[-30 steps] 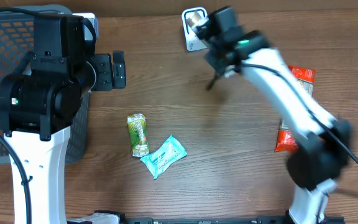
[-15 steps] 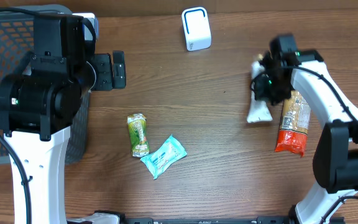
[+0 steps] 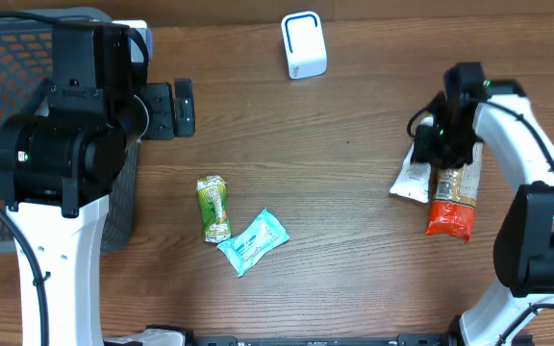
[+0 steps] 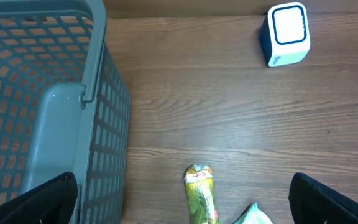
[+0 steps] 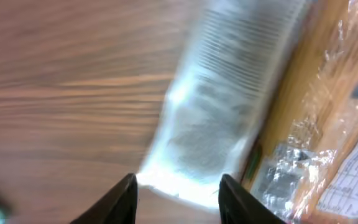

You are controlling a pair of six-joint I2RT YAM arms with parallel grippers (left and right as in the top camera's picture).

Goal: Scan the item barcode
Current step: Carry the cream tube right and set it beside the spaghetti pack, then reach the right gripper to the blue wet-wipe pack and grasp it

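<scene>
1. Right hand [image 5: 178, 202] is over on the right side of the worktop [image 3: 354, 240], pointing down at a white pouch [image 3: 410, 178]. Its fingers [image 5: 122, 200] are spread apart, and the near end of the pouch sits between them. It looks let go rather than pinched, though the wrist view is blurry.
2. The pouch lies flat on the worktop with one long edge against an orange snack bag [image 3: 453, 197], maybe overlapping it a bit.
3. The scanner [image 3: 303, 45], a little white box with a blue outline, stands at the far edge of the worktop, well apart from the pouch.
4. Left hand [image 4: 185, 199] hangs wide open with nothing in it, beside a grey basket [image 4: 98, 50] on the left.
5. Mid-worktop there's a green packet [image 3: 214, 207] and a teal one [image 3: 254, 240], just about touching each other.
</scene>
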